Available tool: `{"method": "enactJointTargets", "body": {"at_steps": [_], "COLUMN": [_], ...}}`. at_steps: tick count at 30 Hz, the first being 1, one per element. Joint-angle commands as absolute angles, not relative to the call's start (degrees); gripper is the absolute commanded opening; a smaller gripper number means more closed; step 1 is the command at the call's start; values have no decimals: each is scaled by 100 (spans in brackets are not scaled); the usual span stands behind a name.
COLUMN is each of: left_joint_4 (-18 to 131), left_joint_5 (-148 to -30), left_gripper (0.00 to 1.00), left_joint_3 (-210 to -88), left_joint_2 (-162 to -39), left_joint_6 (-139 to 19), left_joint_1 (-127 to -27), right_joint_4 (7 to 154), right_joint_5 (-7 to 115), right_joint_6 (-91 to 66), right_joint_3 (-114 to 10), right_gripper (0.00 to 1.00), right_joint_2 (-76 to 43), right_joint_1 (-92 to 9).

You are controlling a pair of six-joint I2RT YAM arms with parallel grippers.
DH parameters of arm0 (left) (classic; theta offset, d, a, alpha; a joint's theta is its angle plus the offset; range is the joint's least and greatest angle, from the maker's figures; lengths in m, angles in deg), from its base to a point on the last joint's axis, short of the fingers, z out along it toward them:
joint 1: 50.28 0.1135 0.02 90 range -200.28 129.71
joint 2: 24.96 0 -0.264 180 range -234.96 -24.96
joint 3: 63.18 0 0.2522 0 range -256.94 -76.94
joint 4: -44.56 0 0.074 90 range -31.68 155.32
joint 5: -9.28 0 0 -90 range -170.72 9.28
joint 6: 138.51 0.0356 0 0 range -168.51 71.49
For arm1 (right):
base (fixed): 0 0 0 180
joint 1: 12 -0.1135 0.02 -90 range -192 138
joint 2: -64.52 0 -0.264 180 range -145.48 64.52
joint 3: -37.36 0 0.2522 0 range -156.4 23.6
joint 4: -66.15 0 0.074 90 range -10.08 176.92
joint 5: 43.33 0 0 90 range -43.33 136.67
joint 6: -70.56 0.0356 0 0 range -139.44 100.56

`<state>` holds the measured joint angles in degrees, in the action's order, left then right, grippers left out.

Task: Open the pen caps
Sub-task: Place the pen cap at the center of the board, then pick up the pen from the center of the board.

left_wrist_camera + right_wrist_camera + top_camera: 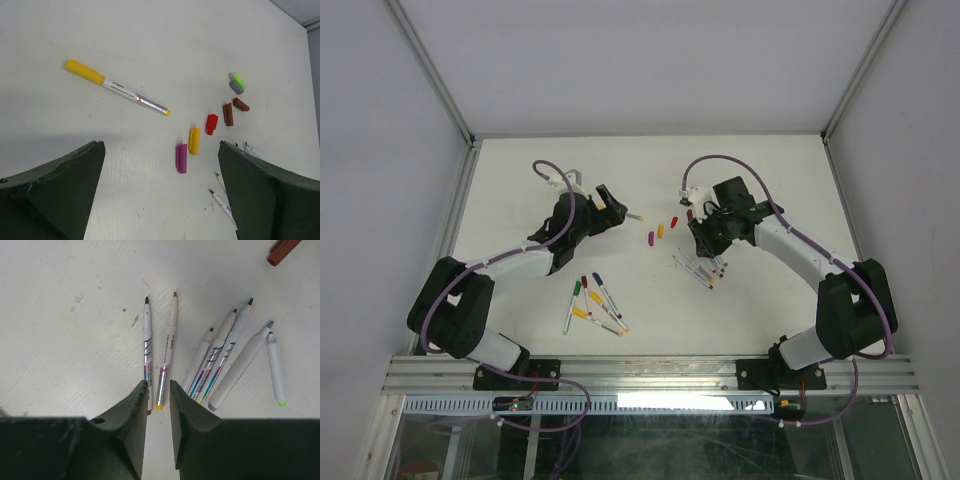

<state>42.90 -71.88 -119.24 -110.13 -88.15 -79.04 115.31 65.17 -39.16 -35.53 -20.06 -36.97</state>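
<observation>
White table [770, 180], white walls. Left gripper [161, 150] jaws are spread wide near capped pen [132, 96], yellow cap [85, 72] still on; loose pen caps [195, 141] lie ctr-right. Right gripper [158, 387] jaws are narrowly apart, empty. Next, prob.: barrel & cap to be gripped, pulled apart.

A littered white table [650, 180].
A yellow-capped pen [117, 88] lies ahead of the left fingers [50, 190], loose caps [194, 141] beside it; uncapped pens [170, 340] fan out past the right fingers [125, 440].
</observation>
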Motion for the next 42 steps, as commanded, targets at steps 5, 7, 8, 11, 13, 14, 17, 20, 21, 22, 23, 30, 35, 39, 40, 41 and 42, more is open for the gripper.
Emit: {"method": "enactJointTargets", "body": {"at_steps": [5, 7, 8, 11, 13, 14, 17, 20, 21, 22, 23, 30, 35, 39, 40, 41, 42], "left_joint_4": [5480, 5898, 6148, 7002, 7614, 7845, 8396, 8727, 8796, 8857, 8910, 9244, 9500, 9546, 9544, 9543, 9541], "left_joint_5": [-6863, -6756, -6676, -6393, -6267, -6214, -6024, -5783, -5733, -5700, -5672, -5518, -5479, -5472, -5464, -5461, -5470], "left_gripper": [99, 99, 99, 99, 99, 99, 99, 99, 99, 99, 99, 99, 99, 96, 94, 92, 90], "left_joint_3": [-13014, -13341, -13481, -14062, -14495, -14712, -15272, -15689, -15794, -15906, -16013, -16811, -17170, -17150, -17137, -17126, -17124], "left_joint_2": [-11696, -11917, -12036, -12449, -12762, -12908, -13312, -13627, -13698, -13769, -13843, -14312, -14589, -14616, -14616, -14621, -14621], "left_joint_6": [-9458, -9628, -9711, -9977, -9996, -10001, -9987, -9984, -9983, -9991, -9990, -10010, -10010, -9999, -9955, -9912, -9851], "left_joint_1": [-7832, -7836, -7840, -7848, -7866, -7886, -7984, -8129, -8169, -8198, -8223, -8245, -8240, -8245, -8240, -8245, -8247], "right_joint_4": [11314, 11311, 11311, 11303, 11309, 11313, 11307, 11314, 11312, 11311, 11311, 11314, 11309, 11313, 11313, 11313, 11314], "right_joint_5": [6609, 6610, 6612, 6610, 6609, 6612, 6610, 6613, 6617, 6618, 6618, 6630, 6628, 6640, 6644, 6644, 6649], "right_joint_6": [-4009, -4009, -4009, -4009, -4011, -4007, -4017, -4016, -4018, -4018, -4018, -4018, -4014, -4018, -4018, -4018, -4018], "right_joint_3": [-3553, -3555, -3557, -3555, -3556, -3555, -3554, -3559, -3555, -3555, -3559, -3559, -3555, -3555, -3555, -3555, -3555], "right_gripper": [27, 27, 27, 27, 27, 27, 27, 27, 27, 27, 27, 27, 27, 27, 27, 27, 27], "right_joint_2": [-1764, -1770, -1768, -1779, -1785, -1785, -1797, -1809, -1810, -1814, -1812, -1822, -1815, -1814, -1816, -1813, -1812], "right_joint_1": [-3664, -3661, -3661, -3661, -3666, -3666, -3667, -3666, -3662, -3661, -3665, -3662, -3665, -3661, -3665, -3662, -3665]}}
